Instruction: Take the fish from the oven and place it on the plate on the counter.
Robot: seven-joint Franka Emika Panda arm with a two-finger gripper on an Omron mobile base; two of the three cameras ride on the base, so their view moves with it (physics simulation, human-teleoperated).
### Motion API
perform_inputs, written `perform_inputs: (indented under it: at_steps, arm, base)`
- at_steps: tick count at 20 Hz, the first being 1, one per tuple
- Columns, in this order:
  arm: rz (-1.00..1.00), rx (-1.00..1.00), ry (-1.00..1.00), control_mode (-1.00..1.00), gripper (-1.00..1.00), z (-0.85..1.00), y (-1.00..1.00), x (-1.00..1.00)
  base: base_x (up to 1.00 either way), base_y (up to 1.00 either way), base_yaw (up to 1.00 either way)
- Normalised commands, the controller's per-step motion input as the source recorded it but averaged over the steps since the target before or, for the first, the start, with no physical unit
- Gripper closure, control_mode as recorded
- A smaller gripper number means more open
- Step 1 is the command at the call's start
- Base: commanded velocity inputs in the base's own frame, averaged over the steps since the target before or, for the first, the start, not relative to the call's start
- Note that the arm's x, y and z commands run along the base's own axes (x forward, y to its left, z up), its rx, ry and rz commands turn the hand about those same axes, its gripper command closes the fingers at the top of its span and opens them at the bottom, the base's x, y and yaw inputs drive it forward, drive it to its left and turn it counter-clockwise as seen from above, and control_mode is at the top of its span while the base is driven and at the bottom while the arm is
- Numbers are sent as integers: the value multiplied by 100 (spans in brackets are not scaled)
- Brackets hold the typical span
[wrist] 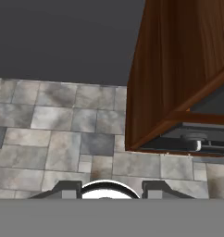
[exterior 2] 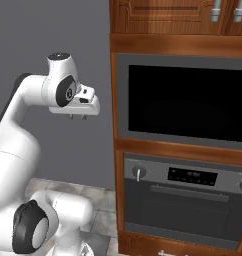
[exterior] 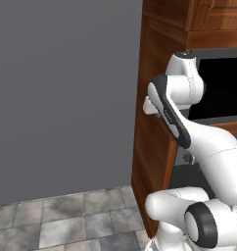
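Oven (exterior 2: 185, 200) door closed; gripper (exterior 2: 77, 117) partly open, empty, pointing down.

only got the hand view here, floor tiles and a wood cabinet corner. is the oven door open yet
observer: no, the oven door is shut, with its handle across the top.
operator: where's the gripper relative to it
observer: the gripper hangs left of the cabinet, level with the microwave that sits above the oven.
operator: holding anything
observer: no, it points down, jaws apart with nothing between them.
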Motion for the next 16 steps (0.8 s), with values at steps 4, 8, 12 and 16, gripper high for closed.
perform_inputs:
  at_steps: [4, 8, 12, 16]
  arm:
    - [0, 0, 1, -100, -100, -1, 4, 0]
    - [-22, -3, -2, -100, -100, -13, 11, -16]
    - [-37, 6, -18, -100, -100, -11, -60, -25]
    - [-31, 30, -18, -100, -100, 0, -98, 0]
  base:
    - [0, 0, 0]
    - [0, 0, 0]
    - [0, 0, 0]
    - [0, 0, 0]
